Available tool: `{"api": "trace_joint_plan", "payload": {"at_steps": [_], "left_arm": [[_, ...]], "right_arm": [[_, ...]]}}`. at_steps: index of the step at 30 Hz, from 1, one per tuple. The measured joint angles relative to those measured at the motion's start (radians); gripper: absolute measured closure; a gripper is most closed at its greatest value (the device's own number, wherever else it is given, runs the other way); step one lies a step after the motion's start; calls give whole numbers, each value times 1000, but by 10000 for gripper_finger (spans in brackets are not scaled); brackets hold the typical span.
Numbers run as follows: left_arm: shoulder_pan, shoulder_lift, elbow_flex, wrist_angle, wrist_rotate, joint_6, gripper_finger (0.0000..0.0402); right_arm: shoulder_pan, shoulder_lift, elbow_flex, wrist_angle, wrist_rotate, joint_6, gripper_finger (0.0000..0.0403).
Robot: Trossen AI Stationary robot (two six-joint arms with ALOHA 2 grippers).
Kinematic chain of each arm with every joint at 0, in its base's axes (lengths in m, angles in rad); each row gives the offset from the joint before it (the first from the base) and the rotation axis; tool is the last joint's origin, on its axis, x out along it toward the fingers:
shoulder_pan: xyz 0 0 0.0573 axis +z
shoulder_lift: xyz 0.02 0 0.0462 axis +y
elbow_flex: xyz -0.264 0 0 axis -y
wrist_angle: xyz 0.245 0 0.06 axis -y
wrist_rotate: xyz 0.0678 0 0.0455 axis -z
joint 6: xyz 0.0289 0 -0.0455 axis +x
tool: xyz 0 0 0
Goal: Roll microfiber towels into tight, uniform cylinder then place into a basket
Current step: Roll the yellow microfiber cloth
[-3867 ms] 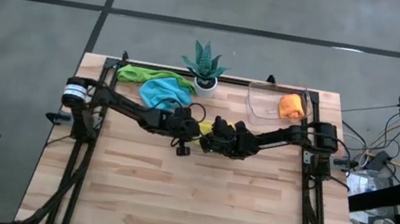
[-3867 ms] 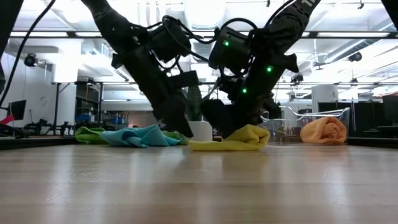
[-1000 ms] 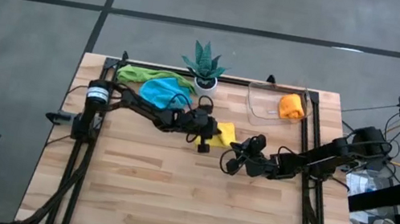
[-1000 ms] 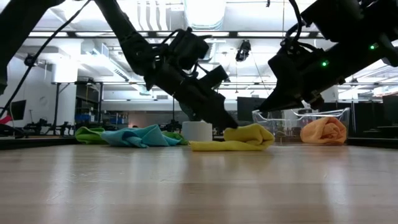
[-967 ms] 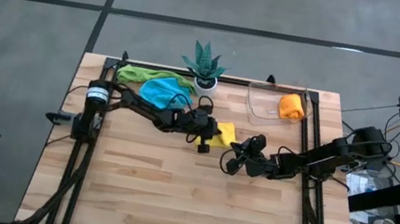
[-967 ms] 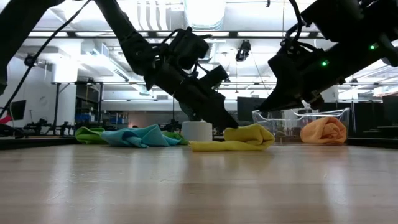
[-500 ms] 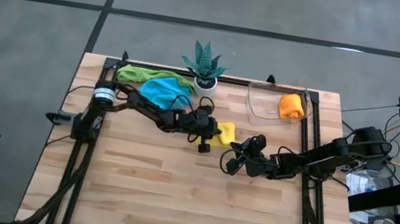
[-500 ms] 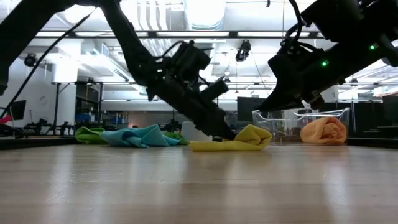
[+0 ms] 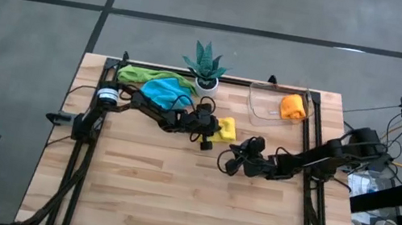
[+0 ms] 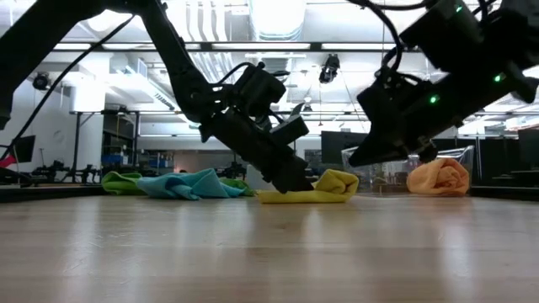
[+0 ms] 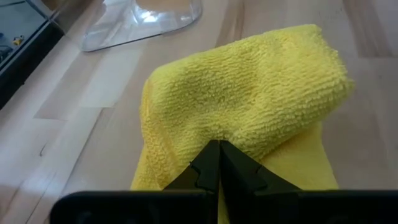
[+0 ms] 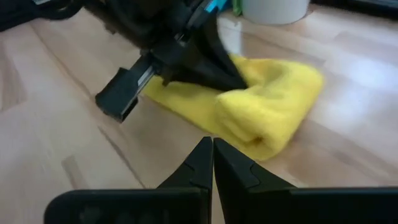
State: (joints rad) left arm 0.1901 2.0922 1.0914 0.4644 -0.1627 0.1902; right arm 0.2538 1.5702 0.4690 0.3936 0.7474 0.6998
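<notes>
Nearby, potted plant [image 9: 207, 66] and blue towel [image 9: 163, 91] behind the yellow towel [image 9: 226, 129] — left claw [image 11: 217, 163] closed against it, right claw [image 12: 212, 158] closed, empty.

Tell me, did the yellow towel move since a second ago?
Yes. The yellow towel slid a little toward the potted plant, pushed by the shut left gripper.

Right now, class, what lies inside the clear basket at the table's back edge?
Inside the basket sits one orange towel, bunched toward its right side. The rest of the floor looks bare through the clear plastic; anything beneath the towel is covered.
</notes>
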Motion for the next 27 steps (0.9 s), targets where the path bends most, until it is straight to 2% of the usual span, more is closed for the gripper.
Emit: {"api": "trace_joint_plan", "payload": {"at_steps": [6,13,18,27], "left_arm": [[0,0,-1,0,0,0,402],[0,0,-2,-1,0,0,402],[0,-1,-7,0,0,0,402],[0,-2,-11,0,0,0,402]], "right_arm": [[-25,147,34,126,-18,3,394],[-68,286,152,131,6,11,394],[-89,288,178,45,119,61,394],[-96,274,173,-5,86,122,394]]}}
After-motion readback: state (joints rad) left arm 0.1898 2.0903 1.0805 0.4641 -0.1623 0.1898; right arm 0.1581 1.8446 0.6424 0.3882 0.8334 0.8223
